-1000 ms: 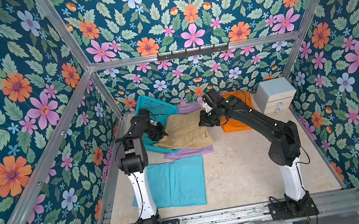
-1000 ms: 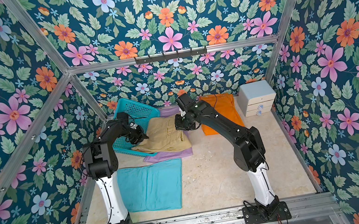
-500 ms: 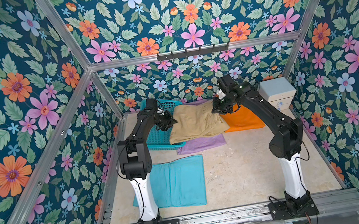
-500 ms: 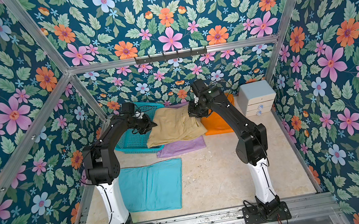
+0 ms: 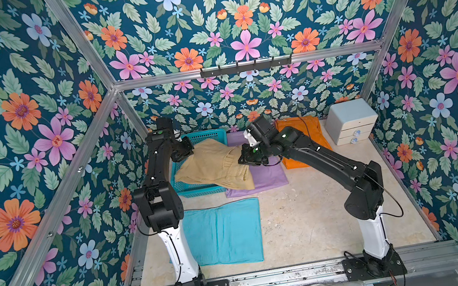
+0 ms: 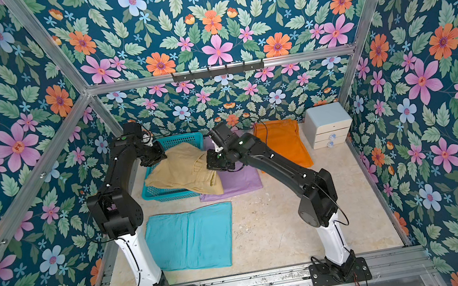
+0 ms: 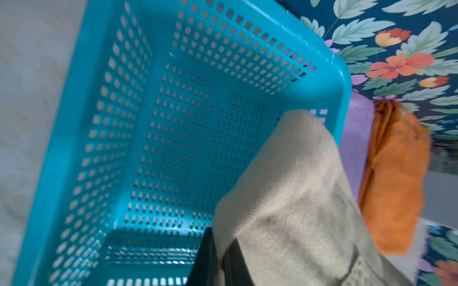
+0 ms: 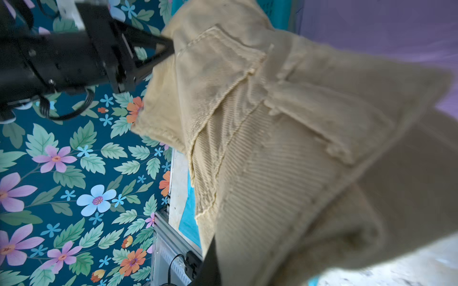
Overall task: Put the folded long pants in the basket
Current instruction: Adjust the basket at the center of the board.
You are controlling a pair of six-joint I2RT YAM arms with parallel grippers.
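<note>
Left gripper (image 5: 191, 153), right gripper (image 5: 241, 158) pinch pants (image 5: 213, 167) (khaki).

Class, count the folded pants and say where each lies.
4: khaki pants held up over the basket; lilac pants beside it; orange pants near the back wall; turquoise pants at the front. None seems hidden.

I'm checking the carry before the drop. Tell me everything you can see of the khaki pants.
The khaki pants are tan ribbed corduroy, folded, with a patch pocket and stitched seams showing. They hang lifted and sagging between the left gripper and the right gripper, each shut on an edge, above the basket, one corner lying over the purple pants.
</note>
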